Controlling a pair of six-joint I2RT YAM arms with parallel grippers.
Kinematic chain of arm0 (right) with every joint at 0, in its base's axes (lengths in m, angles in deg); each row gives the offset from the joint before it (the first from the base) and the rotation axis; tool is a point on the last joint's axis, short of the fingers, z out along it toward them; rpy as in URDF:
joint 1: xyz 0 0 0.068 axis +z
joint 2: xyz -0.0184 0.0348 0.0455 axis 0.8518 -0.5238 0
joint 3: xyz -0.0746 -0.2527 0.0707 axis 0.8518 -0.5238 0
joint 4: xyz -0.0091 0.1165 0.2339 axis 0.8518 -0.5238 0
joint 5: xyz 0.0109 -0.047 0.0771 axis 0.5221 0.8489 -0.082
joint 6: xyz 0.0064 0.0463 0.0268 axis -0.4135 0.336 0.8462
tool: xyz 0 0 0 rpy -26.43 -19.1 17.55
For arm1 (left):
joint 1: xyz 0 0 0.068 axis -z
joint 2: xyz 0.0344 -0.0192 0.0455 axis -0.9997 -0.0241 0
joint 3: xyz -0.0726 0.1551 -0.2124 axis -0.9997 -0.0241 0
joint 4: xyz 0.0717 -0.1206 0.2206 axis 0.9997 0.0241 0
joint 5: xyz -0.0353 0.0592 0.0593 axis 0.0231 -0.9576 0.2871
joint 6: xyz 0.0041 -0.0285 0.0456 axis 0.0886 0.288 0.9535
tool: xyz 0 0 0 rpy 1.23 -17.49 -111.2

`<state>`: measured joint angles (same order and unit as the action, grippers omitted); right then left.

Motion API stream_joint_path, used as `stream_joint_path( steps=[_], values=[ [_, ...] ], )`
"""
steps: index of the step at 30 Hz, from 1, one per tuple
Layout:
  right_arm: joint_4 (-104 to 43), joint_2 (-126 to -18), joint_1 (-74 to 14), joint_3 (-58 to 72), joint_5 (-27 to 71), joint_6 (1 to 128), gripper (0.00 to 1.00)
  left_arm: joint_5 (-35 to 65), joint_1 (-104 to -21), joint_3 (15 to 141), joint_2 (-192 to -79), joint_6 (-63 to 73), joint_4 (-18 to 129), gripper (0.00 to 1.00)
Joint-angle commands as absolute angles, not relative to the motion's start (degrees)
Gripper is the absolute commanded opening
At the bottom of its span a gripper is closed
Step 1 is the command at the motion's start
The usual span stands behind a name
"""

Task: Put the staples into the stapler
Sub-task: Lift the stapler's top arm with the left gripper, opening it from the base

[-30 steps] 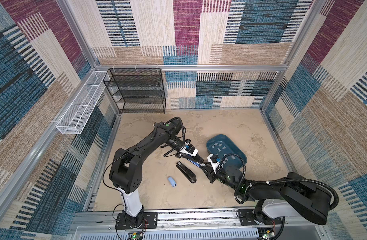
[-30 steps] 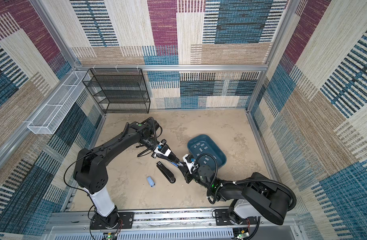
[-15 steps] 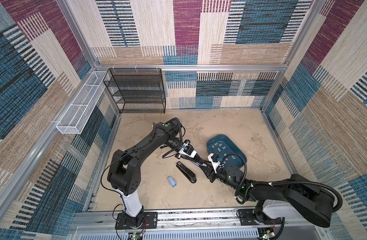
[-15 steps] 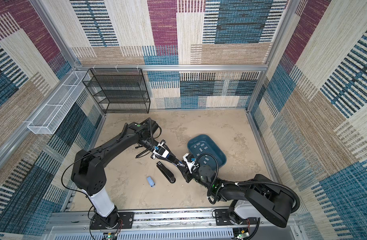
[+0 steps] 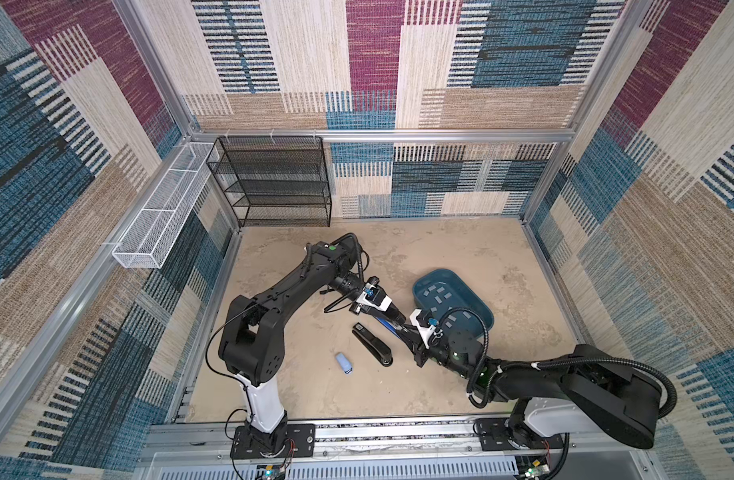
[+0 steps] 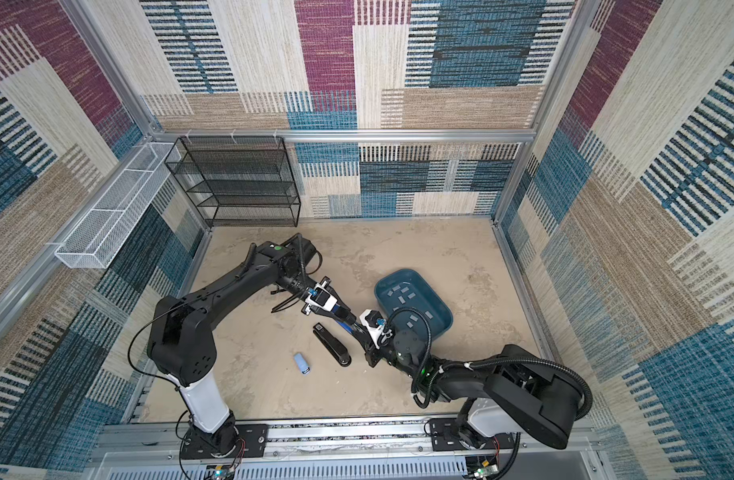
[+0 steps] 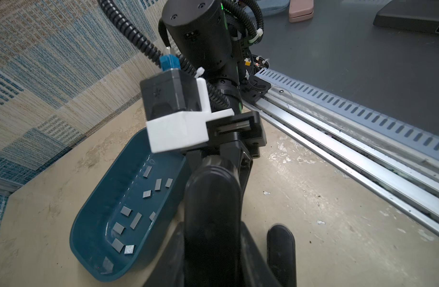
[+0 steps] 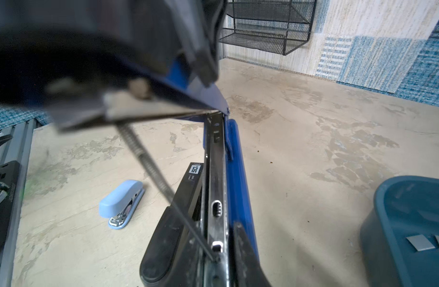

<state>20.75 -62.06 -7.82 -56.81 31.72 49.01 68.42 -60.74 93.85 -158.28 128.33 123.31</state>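
Slightly upward is all the left gripper (image 5: 395,314) has moved since a second ago; the staplers and tray lie as they did. Nearest the front rail, at 7 o'clock of the beige tabletop (image 5: 299,386), a small pale-blue plastic stapler (image 5: 344,363) lies alone. Just beyond it, toward 1 o'clock, a long black plastic stapler (image 5: 371,344) lies flat, its labelled end pointing to 11 o'clock. Beside that, near the table's middle, the right gripper (image 5: 406,332) reaches in from 4 o'clock. It is clenched on the lower part of a long blue stapler (image 8: 237,179) with a bare metal channel; in the right wrist view its fingers (image 8: 163,248) sit on either side of that channel. This stapler is hinged open, its thin spring stretched, and its raised blue cover is grasped by the left gripper, which comes in from 10 o'clock. At 2 o'clock of the two grippers stands a deep teal plastic tray (image 5: 478,298) with rounded corners. The small flat light-grey metal staples (image 7: 135,220) lie scattered on its floor. Against the far wall at 11 o'clock stands a black wire-mesh shelf (image 5: 274,178), with a white wire basket (image 5: 162,216) on the side wall at 10 o'clock.
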Motion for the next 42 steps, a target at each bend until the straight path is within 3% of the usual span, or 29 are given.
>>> stream_joint_path(
  steps=[1,12,24,42],
  values=[
    [21.0,-63.1,-7.9,-57.6,38.3,52.6,0.15,73.3,-62.0,95.3,-159.1,127.9,127.6,0.00],
    [23.5,-65.8,-7.7,-60.7,40.6,54.9,0.08,72.6,-66.3,96.6,-163.2,126.5,128.0,0.00],
    [27.7,-71.2,-7.7,-61.7,41.1,55.3,0.01,62.4,-66.5,101.0,-168.5,117.7,125.6,0.00],
    [30.1,-70.7,-7.6,-65.2,39.9,56.0,0.00,51.3,-66.5,100.2,-169.7,110.7,121.0,0.00]
  ],
)
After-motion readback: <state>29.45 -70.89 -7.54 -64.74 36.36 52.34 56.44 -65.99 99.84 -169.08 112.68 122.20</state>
